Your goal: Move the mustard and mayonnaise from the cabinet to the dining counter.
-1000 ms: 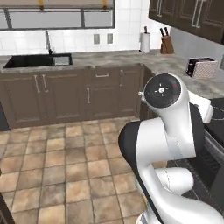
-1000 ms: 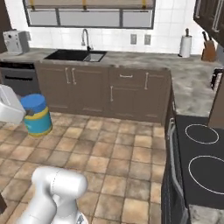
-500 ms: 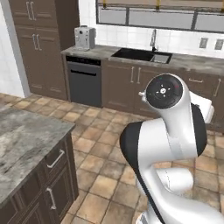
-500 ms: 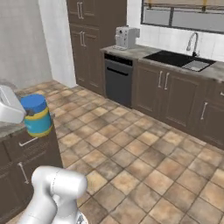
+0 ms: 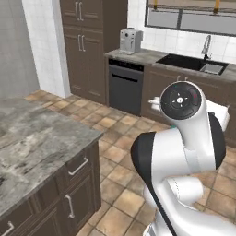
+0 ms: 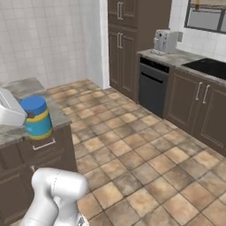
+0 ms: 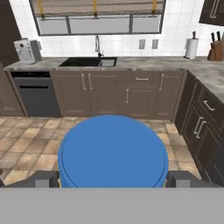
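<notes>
Mayonnaise [image 6: 37, 118]: I hold this squat jar, blue lid and blue-and-yellow label, upright in my jaws. From the right base camera it hangs at the left edge, in front of the near end of the dining surface, its lid level with the marble top; whether it touches that top I cannot tell. In the hand camera its round blue lid [image 7: 113, 151] sits low in the middle, between the two dark fingertips [image 7: 43, 179], which press its sides.

Gripper [image 7: 113, 180]: jaws spread wide and clamped on the jar, one tip at each side of the lid. Its white housing shows at the left edge of the right base camera, just beside the jar.

Dining surface [image 5: 32, 138]: grey-brown veined marble over brown drawers with silver bar handles; it lies at lower left from the left base camera, and its near corner [image 6: 22, 86] shows behind the jar from the right.

Arm [image 5: 184, 143]: I see it rising white, with dark joints, at the lower right of the left base camera.

Surroundings: tan tiled floor [image 6: 145, 172]; dark dishwasher [image 5: 124, 87] under a grey worktop; grey coffee machine [image 6: 165, 41] on that worktop; black sink [image 5: 191, 63] with tap below the window; tall dark brown cupboards [image 5: 85, 46]; knife block [image 7: 214, 50] and paper roll [image 7: 191, 48] at far right of the hand camera.
</notes>
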Robot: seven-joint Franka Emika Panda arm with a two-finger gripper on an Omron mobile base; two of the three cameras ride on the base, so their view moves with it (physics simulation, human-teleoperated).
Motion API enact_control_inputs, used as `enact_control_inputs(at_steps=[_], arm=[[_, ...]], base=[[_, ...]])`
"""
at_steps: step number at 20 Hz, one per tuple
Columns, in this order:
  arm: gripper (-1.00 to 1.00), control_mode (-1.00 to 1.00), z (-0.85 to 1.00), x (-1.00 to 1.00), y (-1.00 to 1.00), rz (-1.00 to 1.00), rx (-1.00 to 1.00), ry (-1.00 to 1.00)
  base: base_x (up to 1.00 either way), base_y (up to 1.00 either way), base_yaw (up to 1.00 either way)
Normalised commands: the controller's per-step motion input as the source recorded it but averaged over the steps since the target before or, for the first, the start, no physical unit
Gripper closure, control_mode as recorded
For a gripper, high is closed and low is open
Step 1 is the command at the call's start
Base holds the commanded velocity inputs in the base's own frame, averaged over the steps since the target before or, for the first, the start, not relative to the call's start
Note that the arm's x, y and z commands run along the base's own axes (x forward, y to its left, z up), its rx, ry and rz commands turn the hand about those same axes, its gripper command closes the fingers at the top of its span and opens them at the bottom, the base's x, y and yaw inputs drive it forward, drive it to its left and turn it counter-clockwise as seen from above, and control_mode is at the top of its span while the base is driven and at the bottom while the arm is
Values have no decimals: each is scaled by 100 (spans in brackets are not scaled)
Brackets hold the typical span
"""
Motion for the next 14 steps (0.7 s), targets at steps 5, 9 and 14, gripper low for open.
enact_control_inputs(at_steps=[5, 9, 14], arm=[[100, 100, 0, 0, 0, 0, 0, 0], [100, 100, 0, 0, 0, 0, 0, 0], [100, 100, 0, 0, 0, 0, 0, 0]], base=[[83, -23, 7], [79, -21, 17], [71, -22, 27]])
